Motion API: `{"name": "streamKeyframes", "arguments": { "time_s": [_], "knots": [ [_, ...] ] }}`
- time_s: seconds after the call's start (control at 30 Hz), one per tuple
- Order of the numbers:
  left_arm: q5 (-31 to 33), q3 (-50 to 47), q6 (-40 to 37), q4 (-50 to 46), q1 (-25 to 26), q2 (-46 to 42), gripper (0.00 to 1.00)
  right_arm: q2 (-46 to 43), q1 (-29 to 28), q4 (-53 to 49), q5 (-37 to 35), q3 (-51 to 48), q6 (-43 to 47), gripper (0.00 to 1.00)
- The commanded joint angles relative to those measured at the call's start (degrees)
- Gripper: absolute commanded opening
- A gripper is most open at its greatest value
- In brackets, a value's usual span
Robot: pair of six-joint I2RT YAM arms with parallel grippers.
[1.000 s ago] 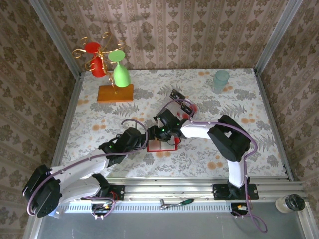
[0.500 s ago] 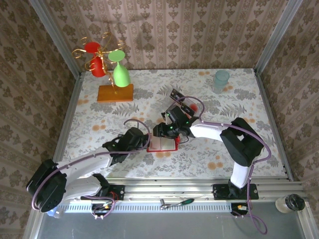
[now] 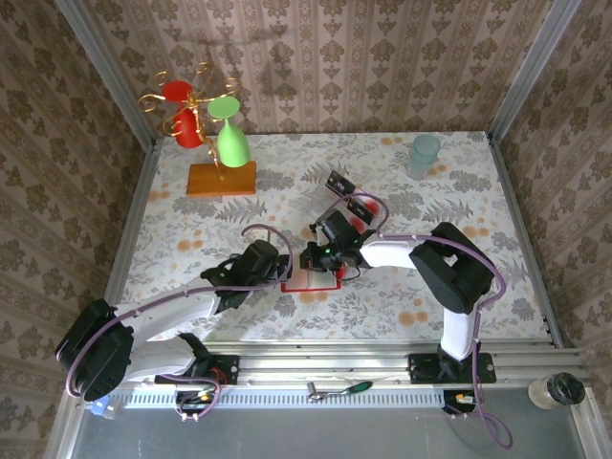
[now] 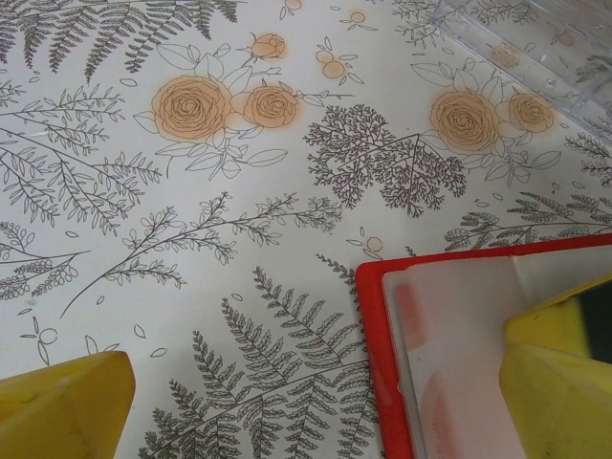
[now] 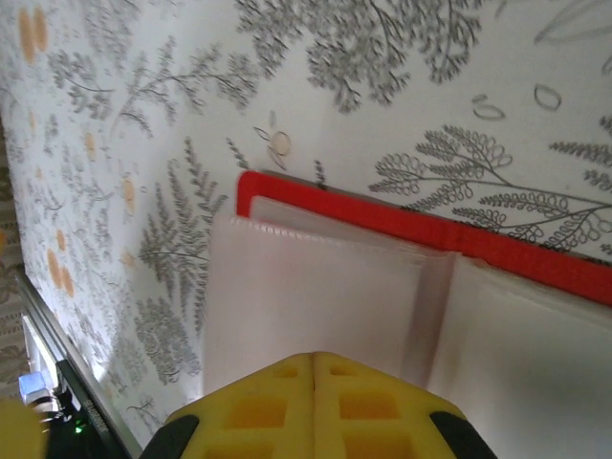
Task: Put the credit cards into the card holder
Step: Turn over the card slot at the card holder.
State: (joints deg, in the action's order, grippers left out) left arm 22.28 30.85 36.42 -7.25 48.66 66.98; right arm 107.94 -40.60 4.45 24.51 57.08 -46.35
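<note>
The card holder lies open on the floral table, red-edged with pale pockets. My left gripper sits at its left side. In the left wrist view the left gripper is open, one yellow finger over the cloth and the other over the card holder. My right gripper hovers at the holder's far edge. The right gripper is shut, fingertips pressed together just above the pale pocket, nothing visible between them. A black credit card lies farther back.
A clear plastic tray lies beyond the holder. A cup stand with red and green cups is at the back left. A pale green cup stands at the back right. Metal rails edge the table.
The right gripper has closed fully over the card holder and shifted slightly. The left arm has edged a little to the right, its jaws staying wide.
</note>
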Motion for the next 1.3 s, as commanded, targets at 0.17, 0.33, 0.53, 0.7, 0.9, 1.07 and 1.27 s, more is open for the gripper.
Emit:
{"name": "streamKeyframes", "arguments": {
  "time_s": [0.17, 0.33, 0.53, 0.7, 0.9, 1.07, 1.27],
  "knots": [
    [-0.27, 0.24, 0.04, 0.42, -0.01, 1.52, 1.00, 3.20, -0.71, 1.53, 1.24, 1.37, -1.20, 0.00],
    [-0.92, -0.83, 0.53, 2.24, -0.01, 4.36, 1.00, 3.37, -0.68, 1.66, 1.16, 1.20, -1.53, 0.00],
    [-1.62, -1.54, 1.37, 4.82, 0.79, 9.08, 1.00, 3.40, -0.88, 1.80, 1.07, 0.84, -1.81, 0.00],
    [-0.69, -1.97, 2.17, 5.07, 1.95, 11.82, 1.00, 3.20, -0.89, 1.87, 1.15, 0.94, -1.84, 0.00],
    [1.46, -2.16, 3.32, 2.34, 2.67, 12.89, 1.00, 1.29, -0.63, -0.79, 0.82, 2.31, -0.60, 0.02],
    [2.81, -1.84, 4.16, 0.22, 2.94, 13.51, 1.00, -3.51, 1.19, -6.31, -1.81, 4.89, 2.85, 0.07],
    [3.03, -1.94, 4.60, 0.63, 3.26, 13.48, 1.00, -10.33, 6.32, -19.29, -10.41, 9.96, 12.04, 0.23]
  ]
}}
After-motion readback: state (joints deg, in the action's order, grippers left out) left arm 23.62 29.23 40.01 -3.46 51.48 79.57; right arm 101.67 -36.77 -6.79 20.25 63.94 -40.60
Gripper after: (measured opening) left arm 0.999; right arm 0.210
